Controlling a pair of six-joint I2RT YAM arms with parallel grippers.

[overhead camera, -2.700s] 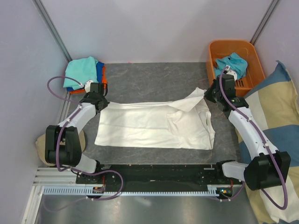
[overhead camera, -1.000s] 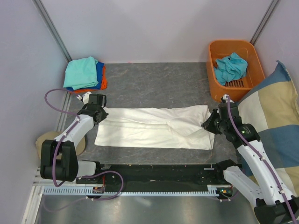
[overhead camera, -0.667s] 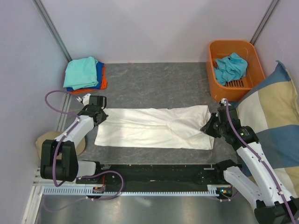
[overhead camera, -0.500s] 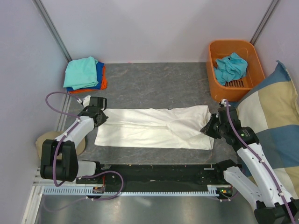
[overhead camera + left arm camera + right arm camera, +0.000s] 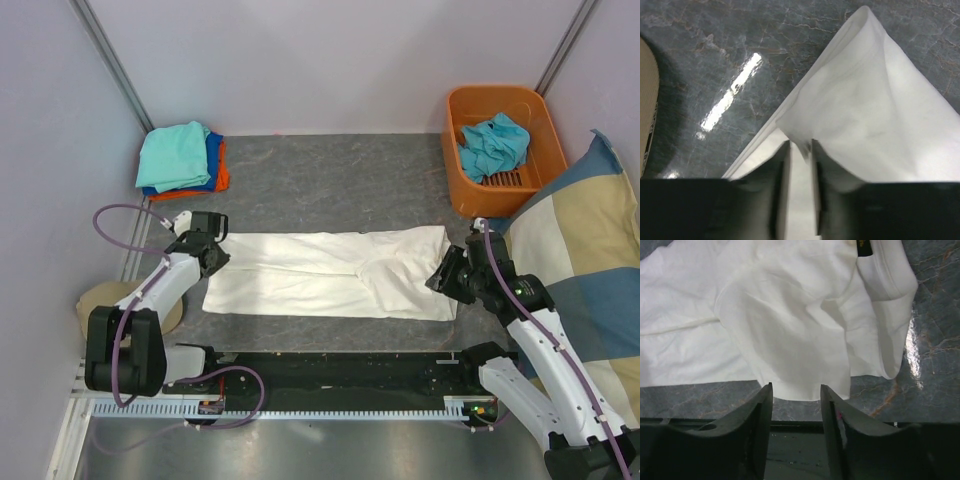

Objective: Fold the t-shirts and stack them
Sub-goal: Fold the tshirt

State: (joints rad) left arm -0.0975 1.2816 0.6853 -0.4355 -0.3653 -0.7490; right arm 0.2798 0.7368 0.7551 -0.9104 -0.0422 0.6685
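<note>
A large white t-shirt lies folded into a long band across the grey table. My left gripper sits at its left end. In the left wrist view the gripper is open by a narrow gap, with a small tip of the white t-shirt reaching between the fingertips. My right gripper is at the shirt's right end. In the right wrist view it stands open, empty, just short of the shirt's near hem. Folded teal, blue and orange t-shirts are stacked at the back left.
An orange basket at the back right holds a crumpled teal t-shirt. A blue-and-cream checked cushion lies along the right side. A tan cap sits off the table's left edge. Pale lavender walls enclose the table.
Both grippers carried the shirt's far edge forward, folding it into a band, and have now opened and let go. The right gripper has drawn back slightly from the hem.
</note>
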